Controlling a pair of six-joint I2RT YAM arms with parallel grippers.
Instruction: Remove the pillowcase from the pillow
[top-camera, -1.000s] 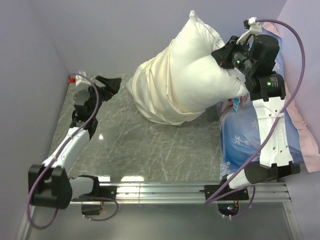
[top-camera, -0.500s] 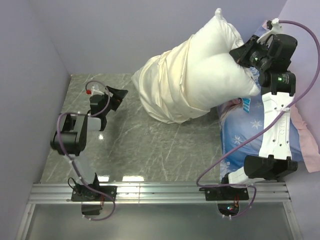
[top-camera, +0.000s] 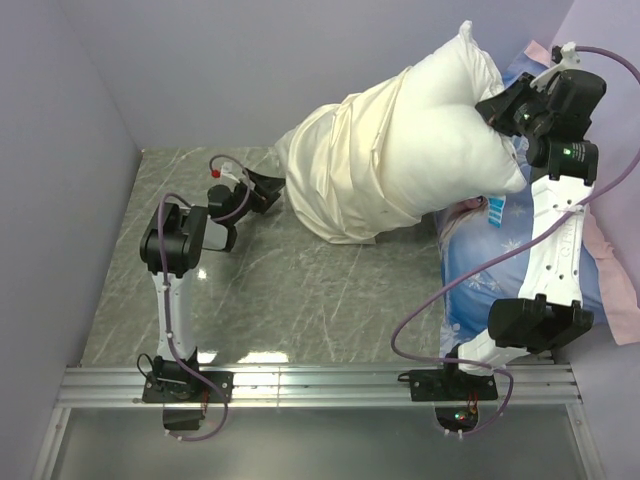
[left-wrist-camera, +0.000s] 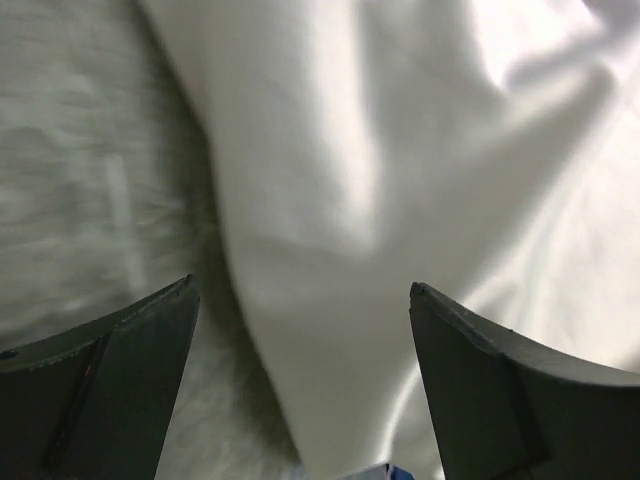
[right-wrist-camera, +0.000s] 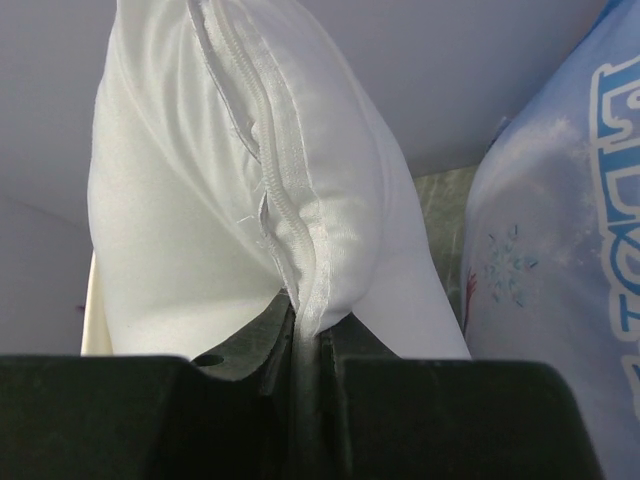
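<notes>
1. My right gripper (top-camera: 503, 108) is clenched on the zippered seam of the pillow (top-camera: 455, 135). It holds that bare end up over the table's far right corner (only a thin pinch of seam, as my wrist view shows).
2. The pillowcase (top-camera: 345, 170) is bunched around the pillow's lower half. Its closed end sags onto the table (top-camera: 300, 300) near the middle of the far edge.
3. My left gripper (top-camera: 268, 190) has its fingers spread wide and empty, just beside the case's low left end. Up close, cream fabric lies in the gap between them; I cannot tell whether it touches either one.
4. If I close too shallow, I expect to catch one loose fold that slides straight out.
5. If I close too deep, I likely pinch the pillow through the case. Pulling would then drag both together, and the case would not come off.
6. A hard tug could also strip the seam from my right fingers and drop the pillow onto the blue printed pillow (top-camera: 480, 275) underneath.
</notes>
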